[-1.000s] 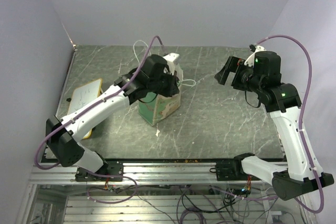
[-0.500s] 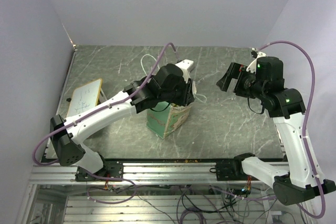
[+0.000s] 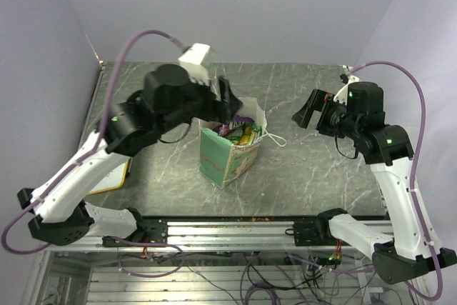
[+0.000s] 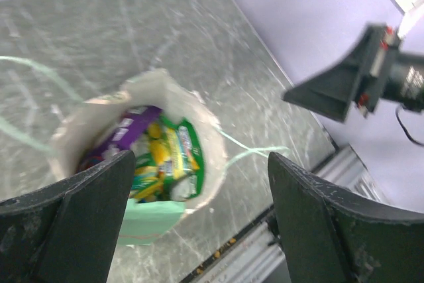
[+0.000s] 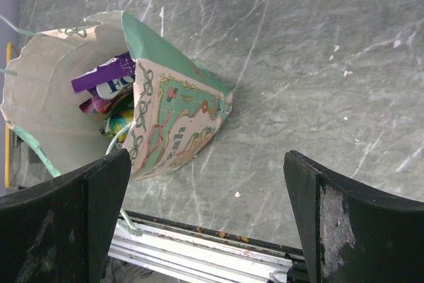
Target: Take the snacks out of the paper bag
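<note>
A small green paper bag (image 3: 223,156) with printed sides and a cream-white inside stands on a dark marbled table (image 3: 321,169), a little left of the middle, its mouth gaping open toward the ceiling. Inside it lie the snacks (image 3: 240,132): a purple packet (image 4: 129,132) on the far side and green-and-white packets with yellow marks (image 4: 173,158) beside it, all below the rim. A thin white string handle (image 3: 275,138) trails from the rim onto the table at the bag's right. The left gripper (image 3: 227,105) hangs above the bag's mouth, looking down into it, jaws spread wide with nothing between them and not touching the bag. The right gripper (image 3: 307,108) is well apart on the bag's right, raised above the table and turned toward the bag, jaws likewise spread wide and empty.
</note>
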`<act>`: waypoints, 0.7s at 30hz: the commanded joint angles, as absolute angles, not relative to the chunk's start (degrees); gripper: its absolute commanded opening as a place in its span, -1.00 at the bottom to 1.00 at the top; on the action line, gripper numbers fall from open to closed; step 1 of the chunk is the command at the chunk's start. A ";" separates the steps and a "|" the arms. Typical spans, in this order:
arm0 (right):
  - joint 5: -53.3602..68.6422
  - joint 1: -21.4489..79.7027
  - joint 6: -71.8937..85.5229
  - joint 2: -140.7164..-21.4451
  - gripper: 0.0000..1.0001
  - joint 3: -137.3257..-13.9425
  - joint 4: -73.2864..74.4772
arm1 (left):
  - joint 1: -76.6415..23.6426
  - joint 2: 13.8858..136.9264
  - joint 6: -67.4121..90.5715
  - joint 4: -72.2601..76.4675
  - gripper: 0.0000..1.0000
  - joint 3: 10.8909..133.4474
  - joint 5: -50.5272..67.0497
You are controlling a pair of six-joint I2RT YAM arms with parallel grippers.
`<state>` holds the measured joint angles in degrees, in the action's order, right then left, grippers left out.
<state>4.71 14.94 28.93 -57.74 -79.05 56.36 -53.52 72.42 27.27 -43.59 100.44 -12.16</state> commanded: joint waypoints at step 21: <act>35.88 15.15 13.96 -65.91 0.66 -83.16 51.32 | -25.84 92.52 35.59 -42.11 0.20 98.40 2.01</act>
<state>20.49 14.90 21.78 -64.79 -81.69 52.49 -26.57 91.96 33.01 -48.99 98.13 -4.71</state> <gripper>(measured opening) 0.886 0.639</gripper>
